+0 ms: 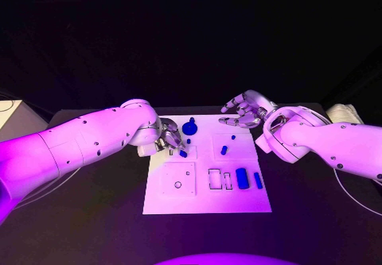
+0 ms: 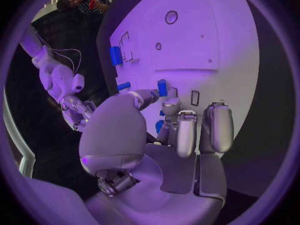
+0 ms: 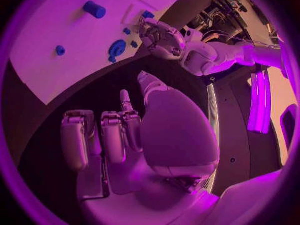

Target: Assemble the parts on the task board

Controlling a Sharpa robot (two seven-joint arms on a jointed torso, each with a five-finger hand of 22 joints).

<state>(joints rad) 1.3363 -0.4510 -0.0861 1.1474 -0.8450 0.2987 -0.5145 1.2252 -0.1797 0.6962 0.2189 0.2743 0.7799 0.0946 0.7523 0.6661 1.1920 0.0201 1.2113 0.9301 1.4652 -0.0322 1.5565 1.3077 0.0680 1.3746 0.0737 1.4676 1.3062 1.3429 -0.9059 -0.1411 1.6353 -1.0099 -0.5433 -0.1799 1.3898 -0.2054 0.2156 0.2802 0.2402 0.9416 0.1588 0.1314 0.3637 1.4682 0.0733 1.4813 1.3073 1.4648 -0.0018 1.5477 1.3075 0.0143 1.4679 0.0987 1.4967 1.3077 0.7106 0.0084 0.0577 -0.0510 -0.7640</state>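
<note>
Head view shows the board [image 1: 205, 196], a white plate in the middle of the black table [image 1: 95, 221], with small blue parts on it. The left hand [image 1: 167, 138] is low over the board's far left side, fingers bent down close to a small blue part [image 1: 183, 154]. From the left wrist view a blue bit [image 2: 160, 126] sits right by the fingertips [image 2: 186, 135], but I cannot tell if the hand is pinching it or just touching it. The right hand [image 1: 248, 112] is up off the board by its far right corner, fingers curled a little with nothing in them that I can see. A round blue part [image 1: 190, 128] sits near the far edge, just beside the left hand. A short blue peg [image 1: 224, 149] lies more in the middle. 2 longer blue blocks [image 1: 242, 178] lie side by side near the right edge, next to some empty slots [image 1: 215, 178]. I think these parts are light, hard plastic. They should not bend or break, but they look smooth, so they could slip or roll away from shiny metal fingers. The small part is best pinched on its 2 flat sides, between thumb and a fingertip, with a soft squeeze. The round part would be best held by its rim. The long blocks would be best held across the middle, so they stay level going into a slot.
</note>
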